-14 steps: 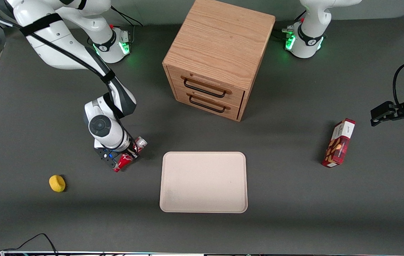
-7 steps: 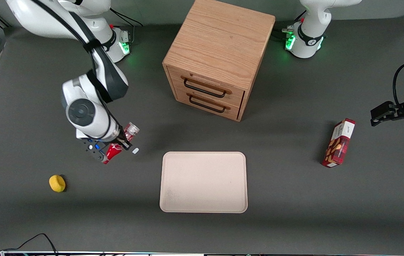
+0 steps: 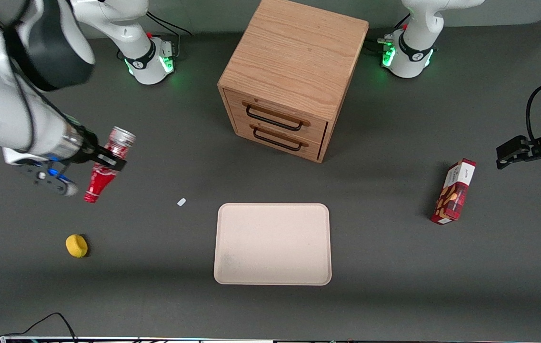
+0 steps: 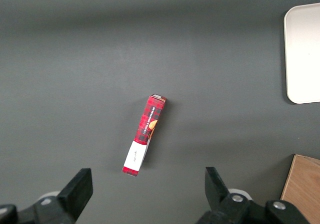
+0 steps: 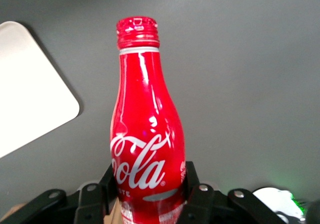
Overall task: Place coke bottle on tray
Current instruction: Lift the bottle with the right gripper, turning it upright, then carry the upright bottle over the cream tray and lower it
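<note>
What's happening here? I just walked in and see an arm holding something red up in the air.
The right arm's gripper is shut on a red Coca-Cola bottle and holds it tilted in the air, above the table toward the working arm's end. The beige tray it is meant for lies bare in front of the wooden drawer cabinet, so the bottle is not yet placed. A yellow sponge-like piece and a red snack box lie on the table.

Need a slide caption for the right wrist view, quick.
Gripper shut on the coke bottle, lifted above the dark table, the tray in view beside it.
</note>
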